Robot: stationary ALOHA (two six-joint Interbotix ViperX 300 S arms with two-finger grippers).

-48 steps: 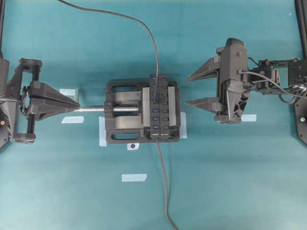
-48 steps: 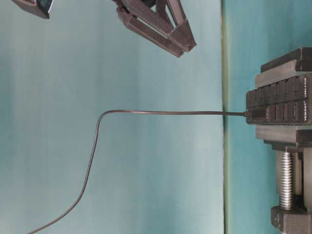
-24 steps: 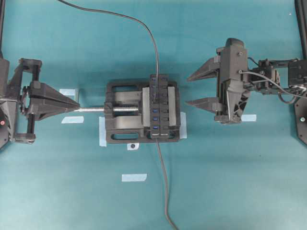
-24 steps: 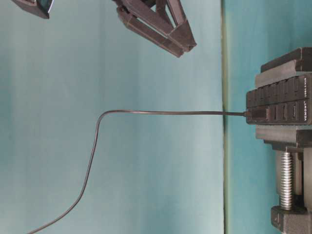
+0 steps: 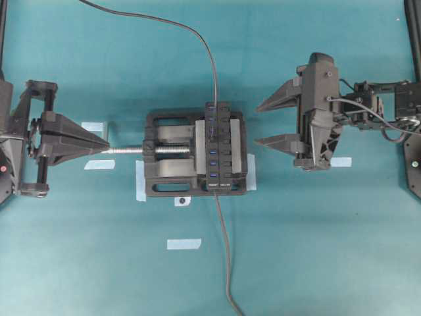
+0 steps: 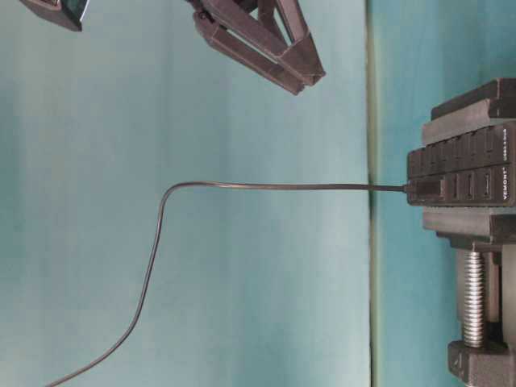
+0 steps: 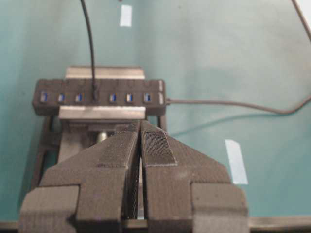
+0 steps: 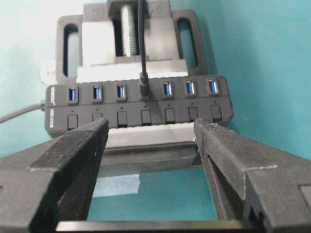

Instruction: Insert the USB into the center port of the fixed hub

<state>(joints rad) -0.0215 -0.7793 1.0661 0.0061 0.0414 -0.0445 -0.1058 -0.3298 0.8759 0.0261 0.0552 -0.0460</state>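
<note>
The fixed hub (image 5: 218, 146) (image 8: 141, 104) is a long black bar clamped in a black vise (image 5: 172, 153). The USB (image 8: 144, 85) (image 7: 95, 91) stands plugged into the center port, with three blue slots on each side. Its thin cable (image 5: 197, 36) (image 6: 242, 186) runs away from the hub. My right gripper (image 5: 258, 124) (image 8: 150, 126) is open to the right of the hub, holding nothing and apart from it. My left gripper (image 5: 105, 142) (image 7: 141, 124) is shut and empty at the tip of the vise screw (image 5: 128, 150).
The hub's own cable (image 5: 225, 263) (image 7: 233, 103) trails toward the table's near edge. Pieces of pale tape (image 5: 183, 243) lie on the teal table around the vise. The vise's crank end (image 6: 484, 367) juts toward my left arm.
</note>
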